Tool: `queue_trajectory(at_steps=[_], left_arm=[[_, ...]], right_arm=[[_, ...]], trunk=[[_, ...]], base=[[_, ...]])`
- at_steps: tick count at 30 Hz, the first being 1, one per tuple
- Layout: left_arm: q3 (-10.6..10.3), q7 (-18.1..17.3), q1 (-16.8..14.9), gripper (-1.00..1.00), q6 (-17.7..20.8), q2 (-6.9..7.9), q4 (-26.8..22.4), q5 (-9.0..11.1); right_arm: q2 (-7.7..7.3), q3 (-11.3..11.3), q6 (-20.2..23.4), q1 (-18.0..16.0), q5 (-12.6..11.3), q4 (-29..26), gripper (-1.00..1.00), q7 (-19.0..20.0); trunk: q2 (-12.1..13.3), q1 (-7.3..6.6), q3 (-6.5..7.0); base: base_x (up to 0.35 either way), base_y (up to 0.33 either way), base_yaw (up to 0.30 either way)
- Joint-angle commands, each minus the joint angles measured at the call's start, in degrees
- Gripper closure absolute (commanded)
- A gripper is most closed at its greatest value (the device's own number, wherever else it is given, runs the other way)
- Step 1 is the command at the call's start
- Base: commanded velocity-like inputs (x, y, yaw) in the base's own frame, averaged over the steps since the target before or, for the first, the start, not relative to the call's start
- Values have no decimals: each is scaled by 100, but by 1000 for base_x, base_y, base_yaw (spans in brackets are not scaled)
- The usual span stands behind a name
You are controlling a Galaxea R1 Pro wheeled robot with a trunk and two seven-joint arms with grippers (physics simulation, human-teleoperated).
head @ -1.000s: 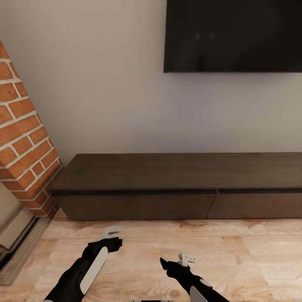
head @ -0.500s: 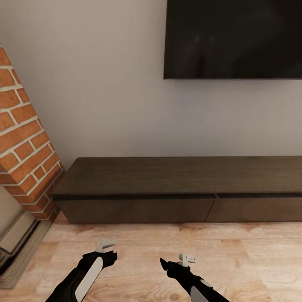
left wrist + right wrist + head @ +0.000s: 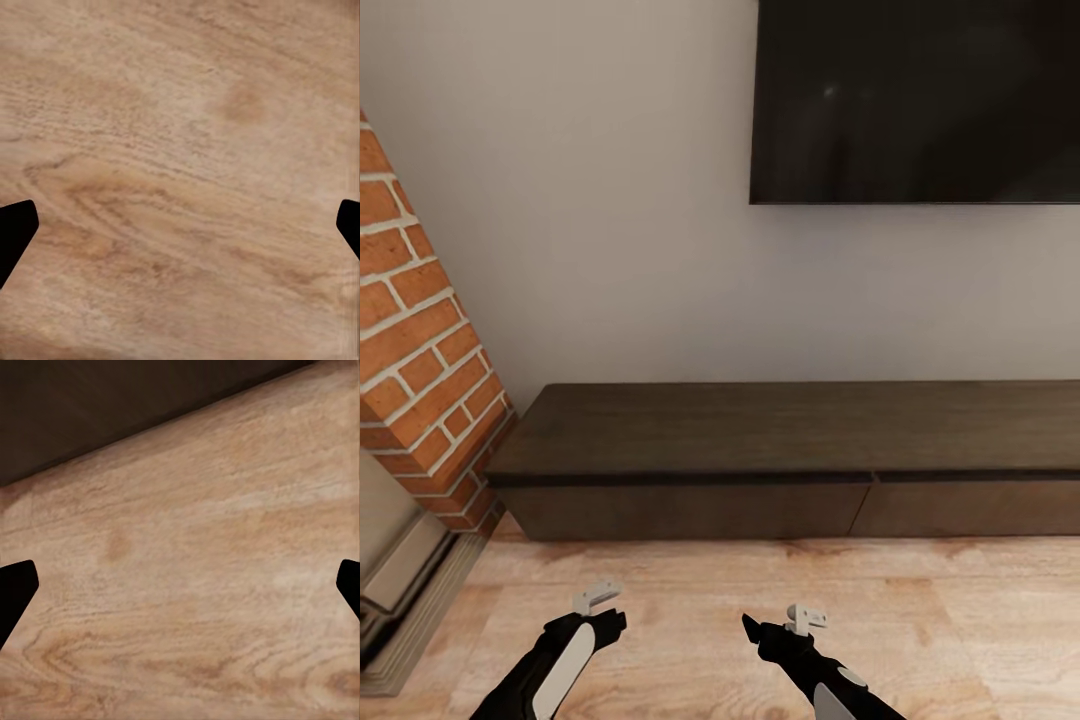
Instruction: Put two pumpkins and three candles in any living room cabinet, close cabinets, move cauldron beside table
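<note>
- Left gripper (image 3: 592, 597) and right gripper (image 3: 804, 617) both hang low over the wood floor (image 3: 920, 600), fingers spread wide, nothing between them
- The cabinet (image 3: 760, 440) sits against the wall ahead, below the dark TV (image 3: 916, 100); both drawer fronts look flush, so I judge it closed
- To open a handleless front I would bring the base nearer, then hook a fingertip (image 3: 16, 589) under the top edge (the shadow gap there looks like the only purchase)
- Right wrist view catches the cabinet's dark base; left wrist view gives floor grain between its fingertips (image 3: 15, 229)
- Head view alone places the brick fireplace (image 3: 420, 340) at left
</note>
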Motion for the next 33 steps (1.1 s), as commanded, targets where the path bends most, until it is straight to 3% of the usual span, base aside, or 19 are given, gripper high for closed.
queue_trajectory(at_steps=[1,15,33], left_arm=[[-23,58,-3,-100,5,10,-9,61],[-8,58,-3,-100,-12,17,-9,61],[-9,58,-3,-100,-13,17,33,59]], right_arm=[[-3,44,-41,-7,-61,11,-100,11],[-3,47,-35,-7,-61,12,-100,-8],[-3,45,-35,-7,-61,21,-100,-12]], trunk=[[40,-24,14],[601,-331,265],[1323,-726,588]], base=[[0,0,0],[-134,0,0],[-9,0,0]])
